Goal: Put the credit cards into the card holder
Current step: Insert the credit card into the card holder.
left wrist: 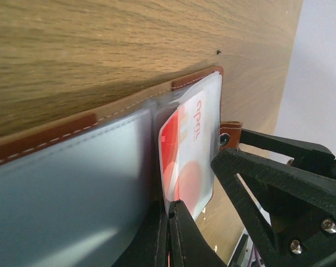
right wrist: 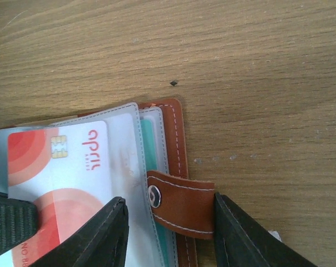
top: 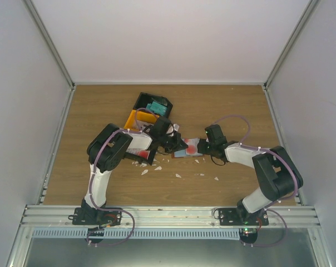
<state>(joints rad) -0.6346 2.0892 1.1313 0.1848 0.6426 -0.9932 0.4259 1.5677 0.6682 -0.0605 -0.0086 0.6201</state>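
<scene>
Your left gripper [left wrist: 171, 210] pinches the red-and-white plastic card [left wrist: 186, 147] at the reddish-brown leather wallet [right wrist: 171, 127]. Your right gripper [right wrist: 171, 201] straddles its strap [right wrist: 186, 207], jaws half-open.

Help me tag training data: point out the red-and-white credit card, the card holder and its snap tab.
red-and-white credit card [right wrist: 73, 169]: right wrist view, on its white face.
card holder [right wrist: 176, 139]: right wrist view, on its brown stitched edge.
snap tab [right wrist: 187, 207]: right wrist view, leather beside the stud.

Tight — card holder [top: 187, 148] hemmed between left gripper [top: 176, 146] and right gripper [top: 201, 147], tray [top: 151, 109] probably blocking far-left, table [top: 235, 105] open far-right.
</scene>
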